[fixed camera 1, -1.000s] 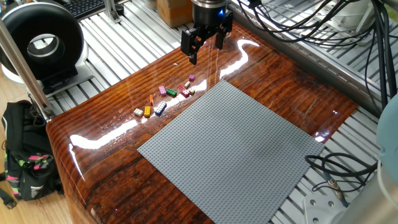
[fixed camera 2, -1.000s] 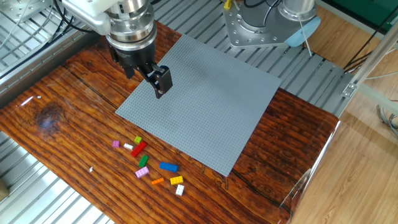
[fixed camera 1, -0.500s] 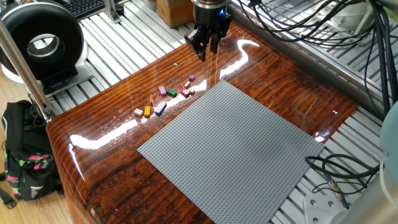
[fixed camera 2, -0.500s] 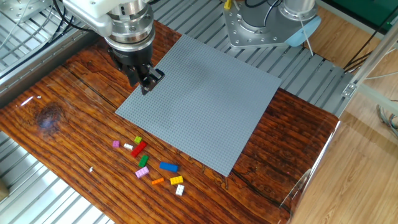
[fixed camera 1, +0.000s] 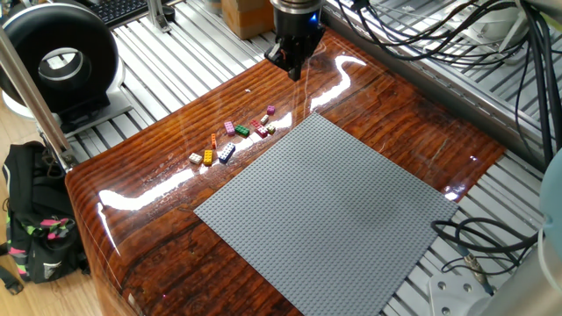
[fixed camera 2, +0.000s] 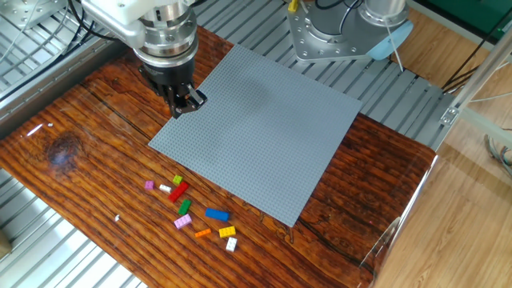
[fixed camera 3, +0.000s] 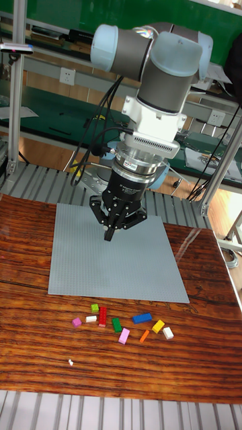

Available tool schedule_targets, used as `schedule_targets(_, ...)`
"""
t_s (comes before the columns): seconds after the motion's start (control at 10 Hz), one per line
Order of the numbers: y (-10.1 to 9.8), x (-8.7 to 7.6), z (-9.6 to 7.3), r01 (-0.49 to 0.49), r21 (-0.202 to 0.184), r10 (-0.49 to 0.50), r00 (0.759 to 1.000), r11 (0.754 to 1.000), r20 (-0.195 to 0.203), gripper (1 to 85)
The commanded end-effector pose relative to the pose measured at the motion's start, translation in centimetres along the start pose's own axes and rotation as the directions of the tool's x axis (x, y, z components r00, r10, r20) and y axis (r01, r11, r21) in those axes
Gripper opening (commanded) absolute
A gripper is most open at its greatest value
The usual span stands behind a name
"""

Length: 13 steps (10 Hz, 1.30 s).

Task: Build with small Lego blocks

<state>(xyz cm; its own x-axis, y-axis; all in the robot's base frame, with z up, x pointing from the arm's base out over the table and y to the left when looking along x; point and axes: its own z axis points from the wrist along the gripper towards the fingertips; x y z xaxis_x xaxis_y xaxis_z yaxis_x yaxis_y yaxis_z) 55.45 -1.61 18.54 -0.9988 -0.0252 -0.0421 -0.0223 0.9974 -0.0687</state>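
Glossy striped wood formed the tabletop (fixed camera 2: 72, 160), with slatted aluminium framing around it and a large grey baseplate (fixed camera 2: 264, 136) lying flat on it. With the baseplate as landmark, the gripper (fixed camera 2: 186, 104) hung above its edge near one corner, fingers drawn together with no visible gap and nothing seen between them. In the tall fixed view the gripper (fixed camera 3: 109, 235) likewise pointed straight down over the plate, clenched and apparently empty.

The small Lego blocks (fixed camera 2: 192, 210) lay scattered on the bare wood just off the baseplate's edge, well apart from the gripper, none on the plate. My count in the tall fixed view came to about ten: one purple block (fixed camera 3: 76, 322), one white block (fixed camera 3: 91, 319), one yellow-green block (fixed camera 3: 95, 308), one red block (fixed camera 3: 103, 316), one green block (fixed camera 3: 116, 325), one pink block (fixed camera 3: 124, 335), one blue block (fixed camera 3: 142, 318), one orange block (fixed camera 3: 144, 336), one yellow block (fixed camera 3: 158, 326) and another white block (fixed camera 3: 168, 332). A tiny white speck (fixed camera 3: 70, 362) farther out could not be identified.

Judging by this, building had not begun; the step in hand looked like preparing for a first pick. The next move would call for parting the fingers, travelling to the cluster, and descending squarely on one brick.
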Motion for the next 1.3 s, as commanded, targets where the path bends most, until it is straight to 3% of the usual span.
schedule_targets(0.0,0.0,-0.2,0.6,-0.006,-0.007,0.006,1.0,1.0,0.007,2.0)
schedule_targets(0.2,0.5,-1.3,1.9,-0.012,-0.013,0.013,0.998,1.0,0.057,2.0)
schedule_targets(0.5,2.5,-2.3,1.8,-0.02,-0.1,0.03,0.995,0.995,0.094,2.0)
schedule_targets(0.7,3.3,-2.5,2.0,-0.03,-0.119,0.043,0.993,0.992,0.106,2.0)
schedule_targets(0.8,4.0,-2.3,2.7,-0.039,-0.119,0.052,0.993,0.992,0.11,2.0)
schedule_targets(1.0,4.4,-2.0,5.1,-0.019,-0.078,0.031,0.986,0.997,0.164,2.0)
schedule_targets(1.2,5.7,-1.4,5.4,-0.005,-0.11,0.022,0.988,0.994,0.156,2.0)
